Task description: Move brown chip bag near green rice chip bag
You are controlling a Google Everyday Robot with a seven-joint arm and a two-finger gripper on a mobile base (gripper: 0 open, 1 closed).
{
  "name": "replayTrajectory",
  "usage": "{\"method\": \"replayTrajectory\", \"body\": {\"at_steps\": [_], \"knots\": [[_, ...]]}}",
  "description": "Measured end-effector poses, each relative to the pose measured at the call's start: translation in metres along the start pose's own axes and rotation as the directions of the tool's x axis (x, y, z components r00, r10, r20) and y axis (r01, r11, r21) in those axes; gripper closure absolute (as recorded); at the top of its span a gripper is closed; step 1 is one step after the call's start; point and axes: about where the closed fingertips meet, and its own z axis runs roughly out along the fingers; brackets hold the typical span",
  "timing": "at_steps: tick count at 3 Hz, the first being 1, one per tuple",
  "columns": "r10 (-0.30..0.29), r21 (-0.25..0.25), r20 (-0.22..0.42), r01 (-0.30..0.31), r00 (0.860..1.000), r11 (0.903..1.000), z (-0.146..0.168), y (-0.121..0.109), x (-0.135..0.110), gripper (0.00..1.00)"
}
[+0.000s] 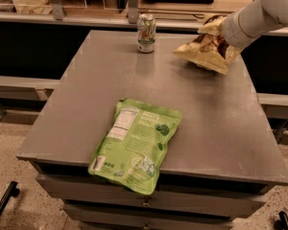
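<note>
The brown chip bag [207, 51], crinkled with pale tan edges, rests tilted on the far right part of the grey table [216, 123]. My gripper [224, 41] is at the bag's upper right end, at the end of the white arm coming in from the top right, and is closing on the bag. The green rice chip bag [137, 143] lies flat at the table's front edge, label side up, its lower end overhanging the edge. It is well apart from the brown bag.
A drink can [146, 32] stands upright at the table's far edge, left of the brown bag. A counter with metal posts runs behind the table. Drawers sit under the tabletop at the front.
</note>
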Motion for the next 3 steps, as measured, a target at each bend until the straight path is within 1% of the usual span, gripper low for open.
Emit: {"method": "replayTrajectory", "body": {"at_steps": [1, 2, 3], "knots": [[-0.007, -0.007, 0.009, 0.007, 1.0, 1.0, 0.0055, 0.0017, -0.0038, 0.57], [-0.009, -0.022, 0.01, 0.009, 1.0, 0.9997, 0.0086, 0.0032, -0.0057, 0.8], [0.042, 0.012, 0.066, -0.043, 0.997, 0.999, 0.0063, 0.0042, -0.0049, 1.0]]}}
